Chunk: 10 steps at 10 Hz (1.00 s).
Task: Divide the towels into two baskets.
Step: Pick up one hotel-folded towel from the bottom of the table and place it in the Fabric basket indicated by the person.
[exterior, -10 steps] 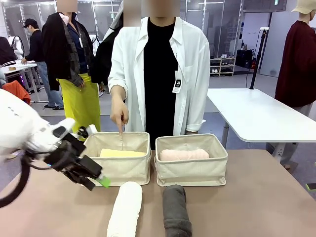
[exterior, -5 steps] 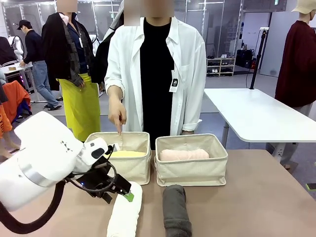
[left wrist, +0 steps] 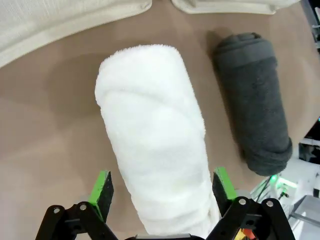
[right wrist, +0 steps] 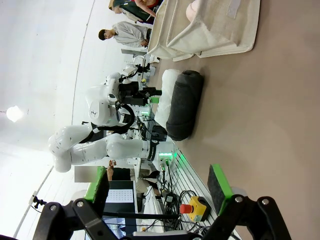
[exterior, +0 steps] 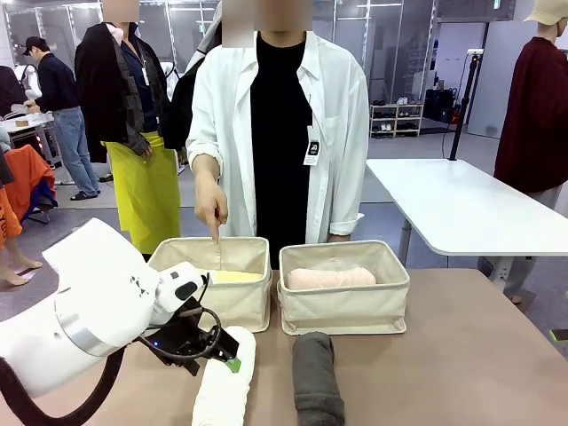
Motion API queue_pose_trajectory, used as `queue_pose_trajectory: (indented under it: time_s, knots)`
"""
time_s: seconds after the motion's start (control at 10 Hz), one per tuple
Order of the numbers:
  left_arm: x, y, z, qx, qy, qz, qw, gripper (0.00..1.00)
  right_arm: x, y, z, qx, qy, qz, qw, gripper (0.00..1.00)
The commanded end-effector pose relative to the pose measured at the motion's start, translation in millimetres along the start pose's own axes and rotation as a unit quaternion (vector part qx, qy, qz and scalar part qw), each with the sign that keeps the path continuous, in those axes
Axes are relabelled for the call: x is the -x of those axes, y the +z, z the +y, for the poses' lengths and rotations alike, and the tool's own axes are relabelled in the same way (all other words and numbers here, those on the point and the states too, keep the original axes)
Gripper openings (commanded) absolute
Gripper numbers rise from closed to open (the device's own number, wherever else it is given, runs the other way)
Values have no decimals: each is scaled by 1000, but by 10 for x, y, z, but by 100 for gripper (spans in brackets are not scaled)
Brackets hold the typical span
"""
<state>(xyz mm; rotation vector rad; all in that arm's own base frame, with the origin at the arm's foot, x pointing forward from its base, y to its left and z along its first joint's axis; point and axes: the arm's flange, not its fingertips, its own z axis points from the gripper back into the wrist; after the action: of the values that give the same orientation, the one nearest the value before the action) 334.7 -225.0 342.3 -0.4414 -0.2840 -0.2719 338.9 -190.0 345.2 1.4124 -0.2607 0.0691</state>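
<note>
Towels in four rolls, two binned and two loose. The counter [exterior: 461, 355] is bare at its far right. At its far side stand the left basket [exterior: 213, 306] and the right basket [exterior: 346, 311], close together with soft upright walls. The yellow towel [exterior: 235, 277] lies in the left basket and the pink towel [exterior: 331, 278] in the right. The white towel [left wrist: 150, 130] and the grey towel [left wrist: 255, 100] lie in front of the baskets, side by side and near each other but apart, with their far ends just short of the front walls. The grey towel's near end sits close to the counter's robot-side edge. A person's hand [exterior: 213, 209] points one finger down over the left basket's far rim. The left end effector [left wrist: 162, 186] has its jaws apart and straddles the white towel toward its near end, one green pad at each flank, with no squeeze visible. The right end effector [right wrist: 157, 184] is spread wide, holds nothing and stays well clear. Handling, as a judgement: the terry is light, soft and compressible, and it is likely to sag or unroll if held at one end, so a hold nearer mid-length would suit better. Any lift must clear a basket rim, and the pointing hand crowds the left basket.
</note>
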Motion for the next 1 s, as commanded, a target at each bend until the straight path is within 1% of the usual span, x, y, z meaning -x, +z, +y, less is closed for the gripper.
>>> queue_pose_trajectory:
  time_s: [0.0,0.1,0.3,0.4,0.9]
  knots:
    - [366,-16,64,7,15,7,1000,100,31,-8,29,4,1,0,1000,100]
    - [345,-52,57,16,15,14,1000,100,31,-8,29,4,1,0,1000,100]
    - [373,-145,76,16,8,35,999,100,31,-8,29,4,1,0,1000,100]
    - [393,-175,81,18,5,38,999,100,31,-8,29,4,1,0,1000,100]
    - [421,-160,122,38,-1,37,999,52,31,-8,29,4,1,0,1000,100]
